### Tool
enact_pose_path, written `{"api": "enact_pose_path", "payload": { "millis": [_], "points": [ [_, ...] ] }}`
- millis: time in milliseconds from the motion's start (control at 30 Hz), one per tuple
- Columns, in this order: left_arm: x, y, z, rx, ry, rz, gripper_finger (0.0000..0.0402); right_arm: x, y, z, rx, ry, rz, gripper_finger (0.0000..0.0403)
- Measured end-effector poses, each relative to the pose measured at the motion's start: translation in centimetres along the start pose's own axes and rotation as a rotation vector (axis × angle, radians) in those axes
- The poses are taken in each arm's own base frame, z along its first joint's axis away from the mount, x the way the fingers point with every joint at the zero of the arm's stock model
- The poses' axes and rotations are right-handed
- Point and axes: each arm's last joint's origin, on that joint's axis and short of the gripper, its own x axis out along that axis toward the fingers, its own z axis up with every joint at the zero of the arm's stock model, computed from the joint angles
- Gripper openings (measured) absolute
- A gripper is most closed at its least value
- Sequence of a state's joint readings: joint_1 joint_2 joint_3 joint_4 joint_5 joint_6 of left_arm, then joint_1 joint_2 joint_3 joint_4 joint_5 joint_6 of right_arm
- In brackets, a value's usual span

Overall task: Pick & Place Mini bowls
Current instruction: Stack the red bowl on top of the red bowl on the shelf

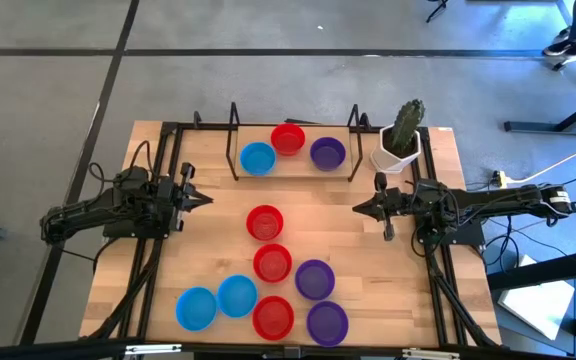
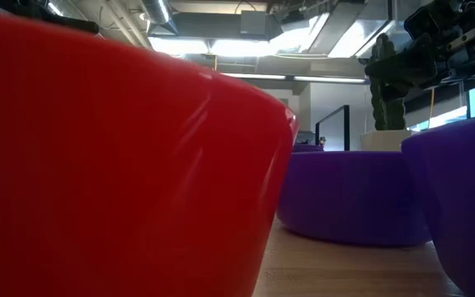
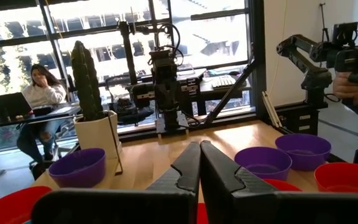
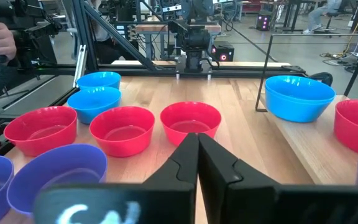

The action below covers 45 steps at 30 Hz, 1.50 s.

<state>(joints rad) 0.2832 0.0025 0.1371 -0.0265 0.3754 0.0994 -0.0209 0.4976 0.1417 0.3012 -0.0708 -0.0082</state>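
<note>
Both pincers, left gripper (image 1: 206,200) and right gripper (image 1: 358,208), sit pressed together, empty; I'd open one before descending over the centre-frame red bowl (image 1: 265,222).

- white pot with a cactus (image 1: 401,140) at the wooden table's (image 1: 198,260) far right corner;
- black wire rack (image 1: 236,150) along the far edge;
- seated person (image 3: 39,93) with laptop (image 3: 5,104) in front of the window

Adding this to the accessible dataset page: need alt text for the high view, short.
Overhead view of a wooden table with ten mini bowls in blue, red and purple: three between the bars of a metal rack at the far edge, seven loose nearer the camera. The left gripper and right gripper face each other, fingers shut, holding nothing; a potted cactus stands at the far right corner.
</note>
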Motion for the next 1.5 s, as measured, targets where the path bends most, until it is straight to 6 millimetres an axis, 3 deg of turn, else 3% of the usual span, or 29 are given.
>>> {"api": "enact_pose_path", "payload": {
  "millis": [1500],
  "points": [
    [0.0, 0.0, 0.0, 0.018, 0.0, 0.0, 0.0002, 0.0, 0.0, 0.13, -0.011, -0.014, 0.0, 0.001]
  ]
}}
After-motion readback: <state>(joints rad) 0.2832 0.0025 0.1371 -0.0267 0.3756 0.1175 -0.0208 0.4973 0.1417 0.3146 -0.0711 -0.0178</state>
